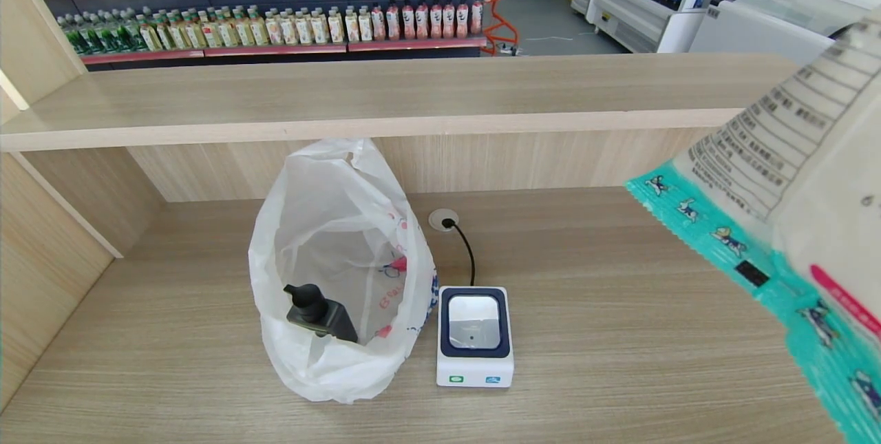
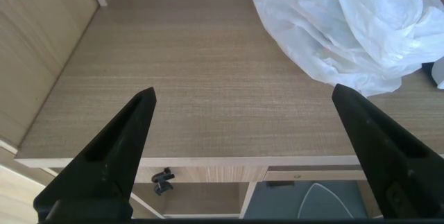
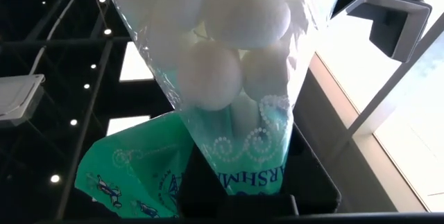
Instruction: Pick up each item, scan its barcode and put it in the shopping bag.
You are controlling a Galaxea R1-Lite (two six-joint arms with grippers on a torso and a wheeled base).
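Marshmallow bag [image 1: 791, 224] hangs raised at the robot's right, clamped in the right gripper [image 3: 236, 189], apart from the barcode scanner [image 1: 475, 335]. Left gripper [image 2: 244, 93] hovers over the counter [image 2: 208, 78] near the shopping bag [image 1: 341, 272], its fingers spread wide and empty.

Left black two-finger gripper [image 2: 243, 96]: fingers spread wide, nothing between them. Right black gripper [image 3: 244, 193]: raised, aimed upward, clamped on teal-and-clear plastic marshmallow bag [image 3: 236, 57].

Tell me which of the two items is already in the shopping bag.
The black pump bottle: it lies inside the white shopping bag. The marshmallow packet is held up in the air on the right, outside the bag.
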